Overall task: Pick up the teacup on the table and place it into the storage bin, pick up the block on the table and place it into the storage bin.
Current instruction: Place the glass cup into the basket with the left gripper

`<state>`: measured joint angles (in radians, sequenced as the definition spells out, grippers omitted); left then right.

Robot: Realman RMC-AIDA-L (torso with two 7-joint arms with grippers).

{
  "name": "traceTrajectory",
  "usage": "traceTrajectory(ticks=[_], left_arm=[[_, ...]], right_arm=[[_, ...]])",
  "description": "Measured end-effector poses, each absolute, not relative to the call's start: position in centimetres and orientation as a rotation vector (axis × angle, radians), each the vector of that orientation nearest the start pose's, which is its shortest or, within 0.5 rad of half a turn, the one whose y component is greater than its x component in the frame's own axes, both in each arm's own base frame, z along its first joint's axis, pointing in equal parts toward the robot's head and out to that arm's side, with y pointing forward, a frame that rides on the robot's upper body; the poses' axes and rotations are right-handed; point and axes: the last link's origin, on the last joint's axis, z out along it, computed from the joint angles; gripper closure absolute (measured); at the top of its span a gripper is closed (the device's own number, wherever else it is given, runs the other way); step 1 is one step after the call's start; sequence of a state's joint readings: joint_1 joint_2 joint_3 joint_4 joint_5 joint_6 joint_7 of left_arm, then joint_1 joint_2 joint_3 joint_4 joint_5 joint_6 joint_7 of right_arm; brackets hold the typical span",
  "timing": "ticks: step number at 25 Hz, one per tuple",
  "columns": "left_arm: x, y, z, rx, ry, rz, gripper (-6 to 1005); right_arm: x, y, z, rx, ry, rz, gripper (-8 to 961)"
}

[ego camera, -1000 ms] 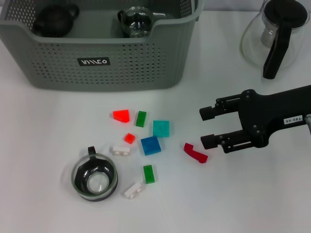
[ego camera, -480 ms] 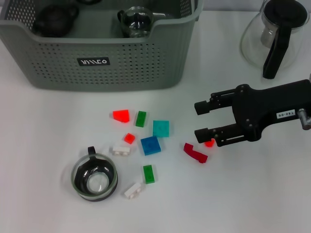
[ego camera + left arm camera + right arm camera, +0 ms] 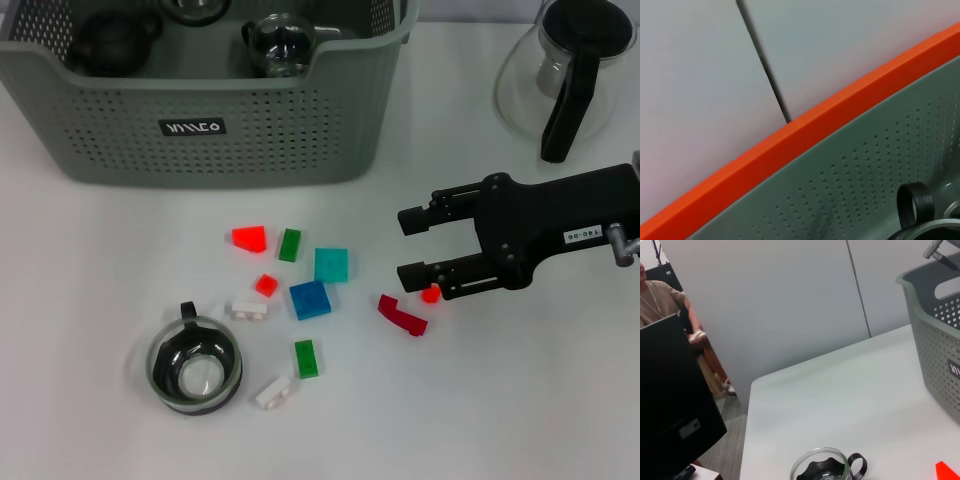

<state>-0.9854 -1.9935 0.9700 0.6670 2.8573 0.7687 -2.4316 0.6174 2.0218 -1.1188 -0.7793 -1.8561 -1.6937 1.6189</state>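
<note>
The grey-green storage bin [image 3: 120,130] stands at the back left, with a dark teapot [image 3: 110,42] and glass cups [image 3: 283,45] inside. A glass teacup [image 3: 195,366] with a black handle sits on the table at the front left. Several blocks lie scattered beside it, among them blue [image 3: 309,299], teal [image 3: 331,264] and dark red [image 3: 402,314]. My right gripper [image 3: 403,245] is open, just right of the blocks. A small red block [image 3: 431,294] lies by its lower finger. The right wrist view shows the teacup [image 3: 822,469] and the bin [image 3: 935,340]. The left wrist view shows the bin's inner wall [image 3: 855,185] and a black cup handle [image 3: 914,205].
A glass carafe [image 3: 565,75] with a black handle stands at the back right. In the right wrist view a person [image 3: 670,315] stands beyond the table's far side, behind a black monitor [image 3: 675,405].
My right gripper has moved a little left toward the blocks. A small red block now shows by its lower finger. A glass cup has come into view at the bin's far edge.
</note>
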Motion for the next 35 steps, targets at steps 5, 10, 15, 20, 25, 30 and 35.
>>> traceTrajectory(ticks=[5, 10, 15, 20, 25, 30, 35], left_arm=[[-20.2, 50.3, 4.6, -2.093, -0.724, 0.231, 882], [-20.3, 50.0, 4.0, -2.109, -0.706, 0.254, 875], [-20.4, 49.9, 3.7, -2.118, -0.703, 0.266, 867], [-20.4, 49.9, 3.5, -2.117, -0.71, 0.263, 859], [-20.3, 49.8, 3.5, -2.119, -0.71, 0.263, 831], [-20.3, 49.8, 3.5, -2.121, -0.709, 0.264, 719], [-19.7, 49.9, 4.2, -2.115, -0.718, 0.238, 591]], right_arm=[[19.2, 32.8, -1.3, -3.16, 0.482, 0.572, 219], [19.4, 32.9, -1.4, -3.159, 0.481, 0.551, 219], [19.4, 32.9, -1.5, -3.159, 0.483, 0.544, 219], [19.4, 32.9, -1.6, -3.162, 0.486, 0.54, 219], [19.4, 32.8, -1.6, -3.163, 0.488, 0.538, 219], [19.4, 32.8, -1.6, -3.162, 0.489, 0.539, 219], [19.5, 32.8, -1.6, -3.161, 0.487, 0.541, 219]])
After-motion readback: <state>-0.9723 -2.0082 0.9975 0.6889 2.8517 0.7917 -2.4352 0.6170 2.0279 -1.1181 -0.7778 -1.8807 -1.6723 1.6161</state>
